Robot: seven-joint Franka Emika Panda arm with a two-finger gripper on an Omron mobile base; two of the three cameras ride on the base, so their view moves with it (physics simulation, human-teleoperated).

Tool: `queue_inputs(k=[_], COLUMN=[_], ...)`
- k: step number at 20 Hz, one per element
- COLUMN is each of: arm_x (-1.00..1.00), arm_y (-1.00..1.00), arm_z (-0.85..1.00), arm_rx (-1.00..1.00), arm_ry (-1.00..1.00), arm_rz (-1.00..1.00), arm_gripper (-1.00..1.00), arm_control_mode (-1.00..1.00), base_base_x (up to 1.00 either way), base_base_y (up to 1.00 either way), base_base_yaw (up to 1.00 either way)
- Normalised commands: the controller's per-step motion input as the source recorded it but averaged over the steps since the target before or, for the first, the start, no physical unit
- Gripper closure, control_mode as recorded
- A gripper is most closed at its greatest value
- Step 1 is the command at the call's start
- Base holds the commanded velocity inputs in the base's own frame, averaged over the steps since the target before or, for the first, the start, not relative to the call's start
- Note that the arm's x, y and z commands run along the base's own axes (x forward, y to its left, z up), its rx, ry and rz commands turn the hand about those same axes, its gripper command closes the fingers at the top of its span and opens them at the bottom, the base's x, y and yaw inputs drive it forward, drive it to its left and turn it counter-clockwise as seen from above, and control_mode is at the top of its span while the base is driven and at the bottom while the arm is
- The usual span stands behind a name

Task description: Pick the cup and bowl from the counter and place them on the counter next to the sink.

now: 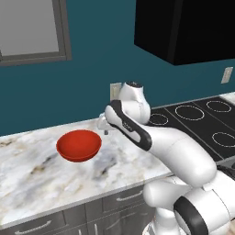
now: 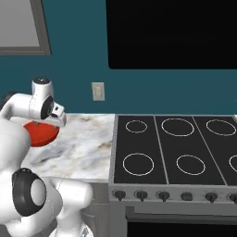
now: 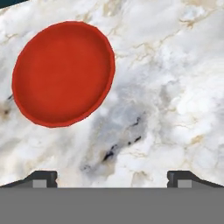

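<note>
Hand view, red bowl (image 3: 63,73) upright, empty, on counter (image 3: 175,87)

The bowl (image 1: 79,145) is wide, shallow, plain red and round, standing upright and empty. It rests on the white-and-grey veined worktop (image 1: 32,174), left of the black stovetop and toward the far wall, with bare marble all around it.

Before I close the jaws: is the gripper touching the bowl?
Apart. In the hand view, bare counter separates the open gripper from the bowl.
</note>
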Motion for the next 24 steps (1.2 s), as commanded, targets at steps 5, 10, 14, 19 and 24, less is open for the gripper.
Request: queue_inputs(k=[5,10,14,19,24], arm_x=[0.52,0.20,0.21,0.05,0.08], arm_y=[0.16,0.00,0.00,0.00,0.00], arm_z=[-0.10,-0.20,-0.13,0.00,-0.06], arm_rx=[0.00,0.00,0.02,0.08,0.07], arm_ry=[0.00,0.00,0.00,0.00,0.05], arm_rz=[-0.27,-0.20,-0.12,0.00,0.00], arm_gripper=[-1.00,-1.00,-1.00,-1.00,-1.00], arm_control_mode=[-1.00,-1.00,-1.00,-1.00,-1.00], base_base_x=[0.00,0.00,0.00,0.00,0.00], base_base_y=[0.00,0.00,0.00,0.00,0.00], base_base_yaw=[0.00,0.00,0.00,0.00,0.00])
